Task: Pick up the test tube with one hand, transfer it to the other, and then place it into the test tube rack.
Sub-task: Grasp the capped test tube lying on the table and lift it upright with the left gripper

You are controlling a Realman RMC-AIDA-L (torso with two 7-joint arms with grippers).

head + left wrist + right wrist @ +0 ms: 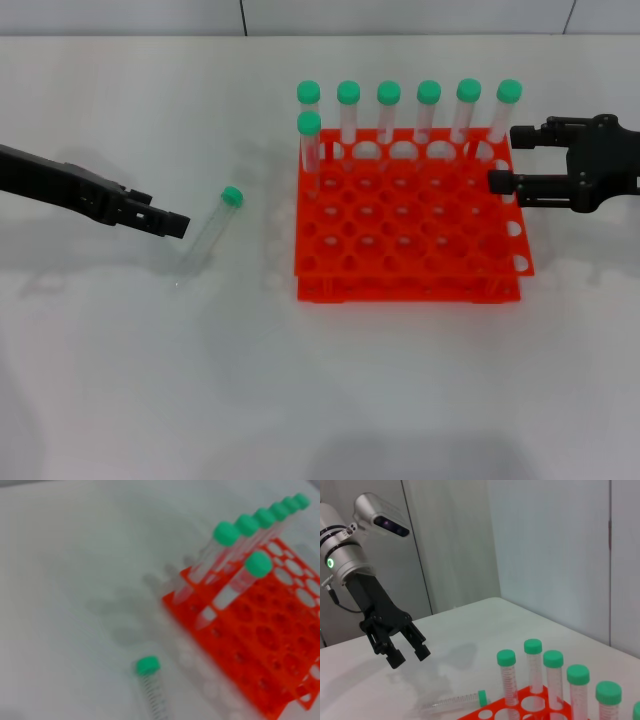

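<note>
Tube (209, 233): lying on table (120, 380), left of rack (410, 240); untouched
Left gripper (409, 650): fingers apart, empty, near tube
Right gripper (503, 158): spread, empty, at rack's right edge
Rack: seven capped tubes (428, 110) standing at back

A black two-fingered left gripper (408, 652) on a silver arm is hovering with fingers apart above a white table (485, 615), near a clear green-capped test tube (455, 700) lying beside an orange-red rack (520, 705) holding upright green-capped tubes (555, 672).
</note>
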